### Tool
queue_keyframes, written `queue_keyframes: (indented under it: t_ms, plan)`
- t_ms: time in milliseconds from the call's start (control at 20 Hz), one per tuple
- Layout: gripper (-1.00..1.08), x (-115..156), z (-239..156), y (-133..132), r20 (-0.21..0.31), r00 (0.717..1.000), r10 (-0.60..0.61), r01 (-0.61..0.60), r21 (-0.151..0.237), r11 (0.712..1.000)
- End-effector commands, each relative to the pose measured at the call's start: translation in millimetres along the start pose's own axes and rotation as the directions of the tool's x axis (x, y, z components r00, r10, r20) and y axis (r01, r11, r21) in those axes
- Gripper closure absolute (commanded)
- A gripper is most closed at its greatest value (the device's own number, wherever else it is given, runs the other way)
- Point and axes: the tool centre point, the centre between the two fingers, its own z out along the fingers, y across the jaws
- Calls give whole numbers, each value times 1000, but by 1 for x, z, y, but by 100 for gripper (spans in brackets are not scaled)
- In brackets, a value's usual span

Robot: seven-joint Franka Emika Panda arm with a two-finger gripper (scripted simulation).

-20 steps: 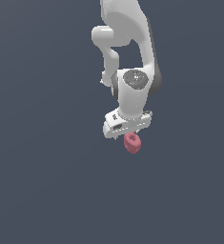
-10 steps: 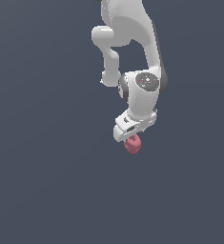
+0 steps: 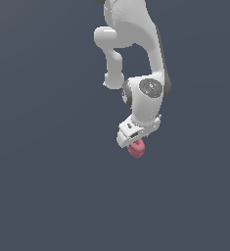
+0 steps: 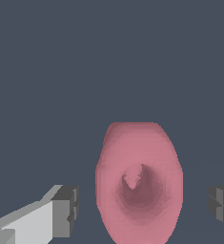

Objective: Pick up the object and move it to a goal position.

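The flat slate-grey ground (image 3: 43,196) is filling both views, with no goal marker showing anywhere on it. The white arm (image 3: 131,34) is reaching down from the top centre of the exterior view, its wrist housing sitting just right of centre and the gripper (image 3: 134,143) pointing down below it.

The object (image 3: 136,149), a small pinkish-red lump with a dimpled face, is sitting just below and right of centre in the exterior view, partly covered by the gripper. In the wrist view the object (image 4: 139,183) is filling the lower centre of the frame, its hollow facing the camera.

The fingers (image 4: 66,209) are standing open, one at the lower left and the other at the lower right edge of the wrist view. A strip of grey is showing between each pad and the lump, so neither is touching it, and the object is lying between them.

The risk from here looks like a poor grip. The lump is appearing closer to the lower-left pad, so that pad may be reaching it first and nudging it sideways as the fingers close. Its rounded flanks could also be letting it roll or squeeze out. Whether it is resting on the ground or hanging above it cannot be told, since no shadow is showing.
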Motion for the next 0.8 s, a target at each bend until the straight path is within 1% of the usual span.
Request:
queue_keyframes:
  t_ms: [0, 200, 450, 500, 750]
  plan:
    - [-92, -1, 12, -1, 1, 1000, -2, 2, 1, 1000]
    - [-92, -1, 31, -1, 1, 1000, -4, 4, 1, 1000]
    - [-92, 0, 38, -1, 1, 1000, -5, 5, 1, 1000]
    - [108, 0, 38, -1, 1, 1000, -5, 5, 1, 1000]
    - [108, 0, 38, -1, 1, 1000, -5, 5, 1, 1000]
